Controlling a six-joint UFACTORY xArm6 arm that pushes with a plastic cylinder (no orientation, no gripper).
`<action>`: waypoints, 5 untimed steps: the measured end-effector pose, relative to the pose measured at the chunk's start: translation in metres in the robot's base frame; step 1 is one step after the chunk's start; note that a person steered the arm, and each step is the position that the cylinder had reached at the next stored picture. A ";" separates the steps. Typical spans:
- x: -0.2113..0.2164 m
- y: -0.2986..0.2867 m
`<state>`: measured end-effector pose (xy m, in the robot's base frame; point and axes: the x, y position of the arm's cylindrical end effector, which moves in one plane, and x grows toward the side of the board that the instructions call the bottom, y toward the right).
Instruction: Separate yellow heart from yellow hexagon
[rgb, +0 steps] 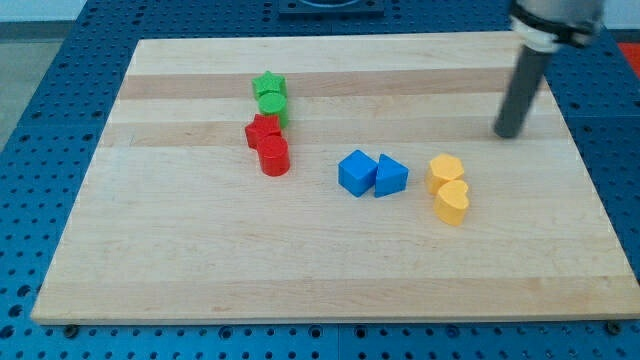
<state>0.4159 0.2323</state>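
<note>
My tip (509, 134) is a bare rod with no fingers to open or close. It rests on the worktop (200, 270) near the right edge, clear of every block. Toward the worktop's near edge from it, the yellow hexagon (446, 170) and yellow heart (452, 203) touch, hexagon farther back. I judge this the approach step: the tip must next reach the seam between them and push one away.

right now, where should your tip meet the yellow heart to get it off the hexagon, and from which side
No gripping, only pushing. My tip is up and to the right of the yellow pair. The yellow heart touches the yellow hexagon just above it, so I'd probably press the heart's upper right flank, beside the seam, sliding it toward the view's bottom left.
</note>
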 end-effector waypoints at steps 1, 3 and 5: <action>0.100 0.001; 0.167 -0.124; 0.103 -0.152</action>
<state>0.5189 0.0803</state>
